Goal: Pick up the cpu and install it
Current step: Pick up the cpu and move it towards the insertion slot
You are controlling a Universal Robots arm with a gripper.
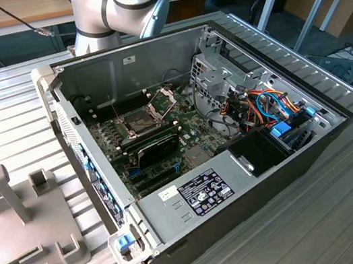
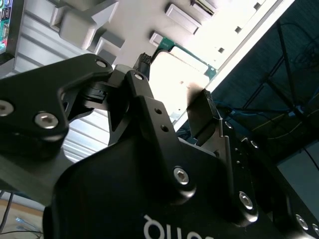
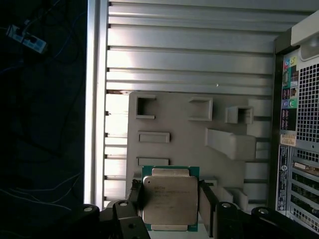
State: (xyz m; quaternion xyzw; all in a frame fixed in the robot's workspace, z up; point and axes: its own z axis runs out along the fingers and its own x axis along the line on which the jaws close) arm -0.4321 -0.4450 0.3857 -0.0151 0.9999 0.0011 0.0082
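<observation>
Black fingers (image 3: 135, 198) of the gripper (image 3: 170, 193) sit closest to the lens in the first wrist view. They are drawn in narrow, one against each of two opposite edges of the cpu (image 3: 169, 201). No gap shows on either side, so I judge it gripped, and it hangs well above the grey fixture plate (image 3: 174, 124). The chip, silver lid up, shows against the end of that plate away from its row of square pockets (image 3: 144, 107). The plate lies on the slatted bench (image 3: 189, 59), between the bench's edge and the computer case (image 3: 299, 149). A good grasp here likely means light, even pressure on the substrate edges, with the chip level and its underside untouched. The raised blocks stand well below the fingers. In the second wrist view the cpu's green edge (image 2: 192, 62) shows between the fingertips (image 2: 207, 102), its lid washed out by glare. In the exterior view the case lies open, with the plate (image 1: 35, 225) beside it toward the exterior view's left. On the motherboard (image 1: 193, 129) the socket (image 1: 135, 120) is empty and its hinged frame (image 1: 162, 97) tilts up. The case's near wall (image 1: 88, 154) stands between plate and socket. Memory sticks (image 1: 155, 148) lie just beside the socket, and the cables (image 1: 264, 106) are well apart.
</observation>
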